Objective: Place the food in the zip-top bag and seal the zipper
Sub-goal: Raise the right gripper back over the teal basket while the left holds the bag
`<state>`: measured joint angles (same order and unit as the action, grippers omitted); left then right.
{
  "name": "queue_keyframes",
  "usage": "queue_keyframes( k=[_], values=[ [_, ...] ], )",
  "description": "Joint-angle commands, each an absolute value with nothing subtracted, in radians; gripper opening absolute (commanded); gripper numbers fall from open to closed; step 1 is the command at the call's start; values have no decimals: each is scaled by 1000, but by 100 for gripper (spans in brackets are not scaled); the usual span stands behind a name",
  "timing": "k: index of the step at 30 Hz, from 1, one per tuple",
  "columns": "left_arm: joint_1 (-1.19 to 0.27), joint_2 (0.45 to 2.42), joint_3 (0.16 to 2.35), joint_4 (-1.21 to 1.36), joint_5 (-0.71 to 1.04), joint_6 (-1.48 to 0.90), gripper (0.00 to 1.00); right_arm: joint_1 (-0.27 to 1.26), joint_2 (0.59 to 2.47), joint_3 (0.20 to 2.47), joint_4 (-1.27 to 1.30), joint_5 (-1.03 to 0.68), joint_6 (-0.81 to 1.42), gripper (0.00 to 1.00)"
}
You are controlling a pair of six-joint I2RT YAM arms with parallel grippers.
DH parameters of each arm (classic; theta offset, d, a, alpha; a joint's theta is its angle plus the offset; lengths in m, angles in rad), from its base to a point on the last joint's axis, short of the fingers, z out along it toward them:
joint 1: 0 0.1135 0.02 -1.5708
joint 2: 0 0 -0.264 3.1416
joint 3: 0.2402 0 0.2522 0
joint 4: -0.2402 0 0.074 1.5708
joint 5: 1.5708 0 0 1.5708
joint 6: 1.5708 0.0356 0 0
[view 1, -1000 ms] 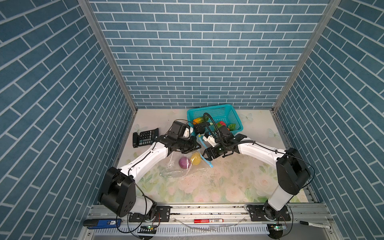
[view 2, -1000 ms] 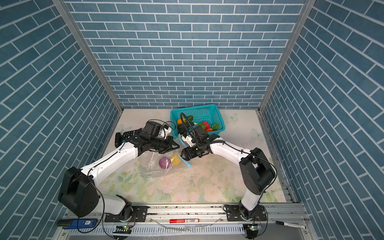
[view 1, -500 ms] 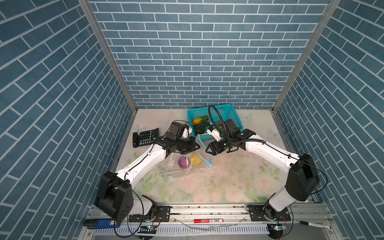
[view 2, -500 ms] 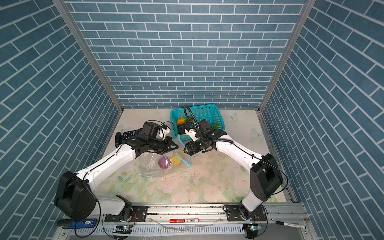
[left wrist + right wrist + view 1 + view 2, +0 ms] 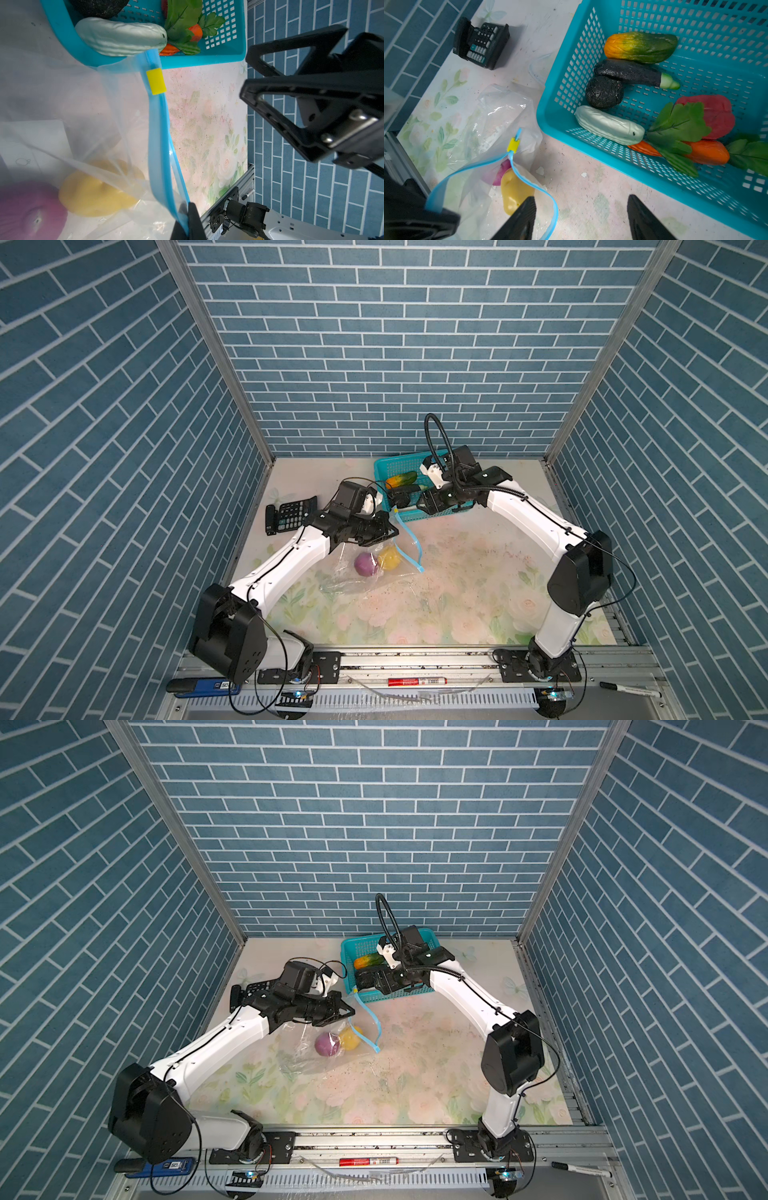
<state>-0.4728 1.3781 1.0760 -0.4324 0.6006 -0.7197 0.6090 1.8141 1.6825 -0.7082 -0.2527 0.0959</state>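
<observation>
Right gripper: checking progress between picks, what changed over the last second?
The right gripper, jaws open and empty, drew back from the mouth of the zip-top bag toward the basket. The left gripper stayed shut on the zipper; purple onion and yellow fruit remain bagged.

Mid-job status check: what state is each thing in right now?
zip-top bag: open, mouth lifted.
zipper: unsealed, yellow slider at the basket end.
purple onion: inside the bag.
yellow fruit: inside the bag.
basket: holds produce.
left tool: shut on the zipper.
right tool: open, empty.
</observation>
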Motion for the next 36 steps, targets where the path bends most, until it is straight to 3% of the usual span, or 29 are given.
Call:
queue_keyframes(
  k=[1, 12, 17, 27, 36],
  values=[
    [-461, 1385, 1108, -451, 623, -687, 0, 598, 1868, 1768, -787, -235, 47, 71],
    [-450, 1398, 1144, -487, 649, -647, 0, 576, 2066, 2010, -947, -246, 0, 70],
    [-445, 1391, 1150, -515, 647, -626, 0, 565, 2175, 2185, -1046, -264, 156, 67],
    [-434, 1379, 1146, -525, 649, -606, 0, 600, 2186, 2177, -981, -143, 484, 71],
    [-421, 1337, 1102, -512, 649, -604, 0, 623, 2249, 2172, -981, -98, 583, 77]
  ],
)
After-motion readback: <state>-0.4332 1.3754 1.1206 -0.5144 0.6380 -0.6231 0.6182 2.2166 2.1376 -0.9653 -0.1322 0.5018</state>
